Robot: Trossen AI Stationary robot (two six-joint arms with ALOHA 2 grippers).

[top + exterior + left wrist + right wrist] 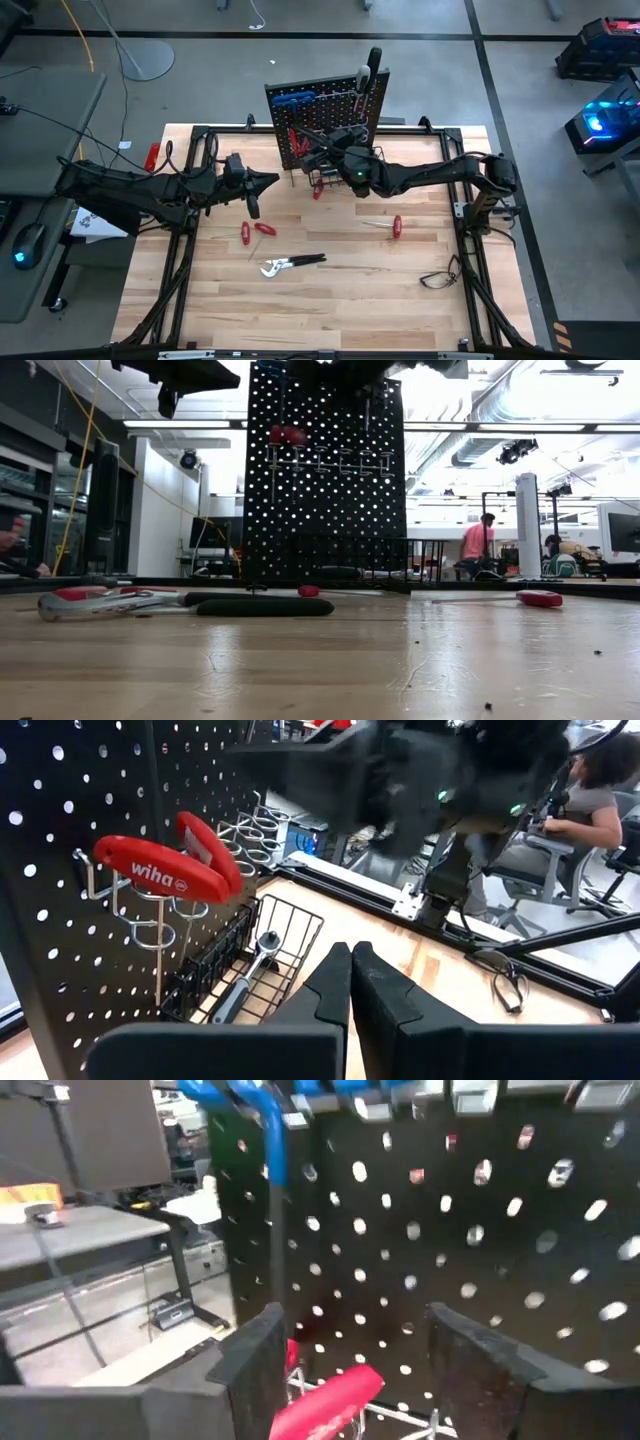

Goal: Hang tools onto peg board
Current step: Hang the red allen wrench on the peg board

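Table (330, 310), near part: silver pliers (290, 265) with black handles, lying flat; farther back, 2 red-handled screwdrivers (255, 231) left of centre and 1 red-handled screwdriver (390, 226) to the right; left gripper (268, 181), fingers closed together, holding nothing, left of the peg board; right gripper (318, 152), fingers spread apart, empty, close against the board's face; peg board (325, 115) upright at the far edge, bearing blue hex keys (292, 98), red-handled tools (170, 870) in metal rings, a wrench (245, 982) in the wire basket (255, 960).
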